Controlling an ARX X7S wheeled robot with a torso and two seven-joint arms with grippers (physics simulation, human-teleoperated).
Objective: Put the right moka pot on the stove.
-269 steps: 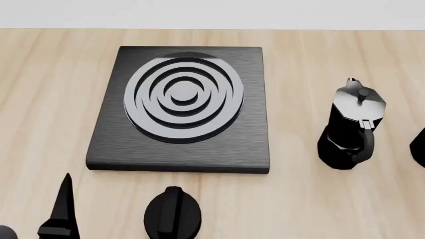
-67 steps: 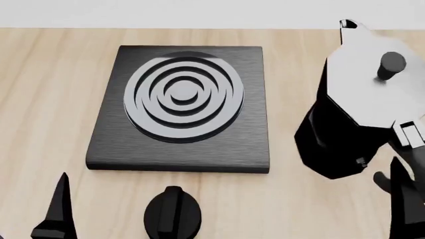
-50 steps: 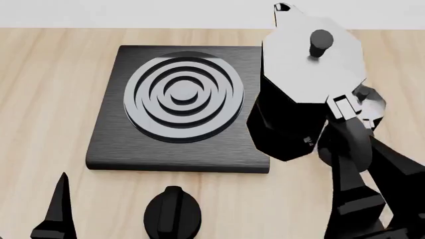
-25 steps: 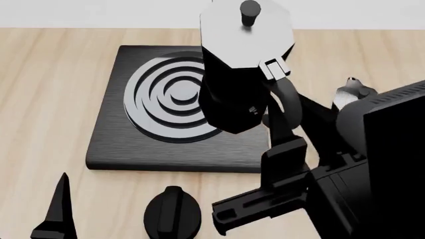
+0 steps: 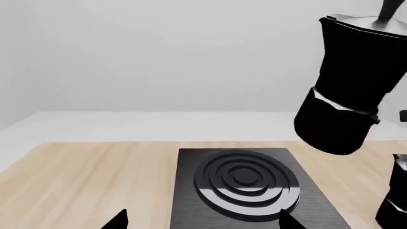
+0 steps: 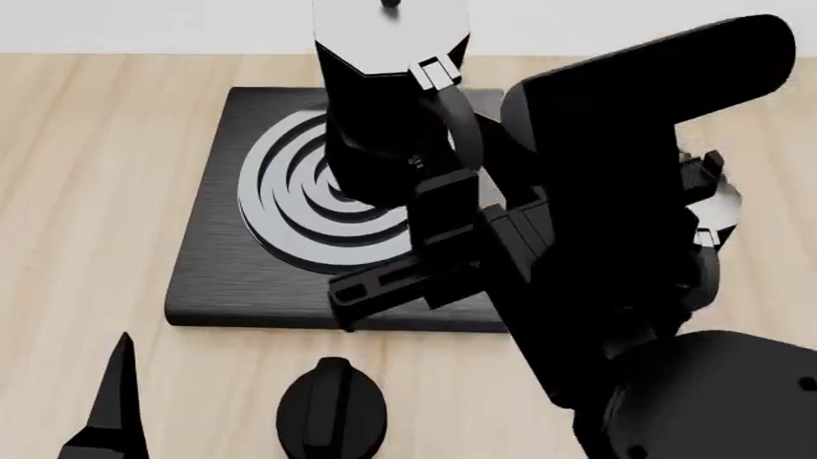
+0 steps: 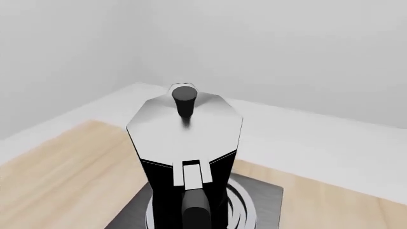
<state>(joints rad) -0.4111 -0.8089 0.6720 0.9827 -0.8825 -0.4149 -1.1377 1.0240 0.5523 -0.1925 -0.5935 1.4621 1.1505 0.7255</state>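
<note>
Wood table [image 6: 77,191]: right gripper [image 6: 441,206] jaws clamp moka pot [image 6: 383,115] above stove [image 6: 217,277]; left jaws unclear.

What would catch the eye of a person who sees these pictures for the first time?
First, the black moka pot hanging in the air above the stove, over its burner rings and clear of them in the left wrist view. Next, the bulky right arm filling the right half of the head view, its pincer at the pot's handle. A second moka pot peeks out behind that arm, and a round black knob lies on the wooden table in front of the stove.
</note>
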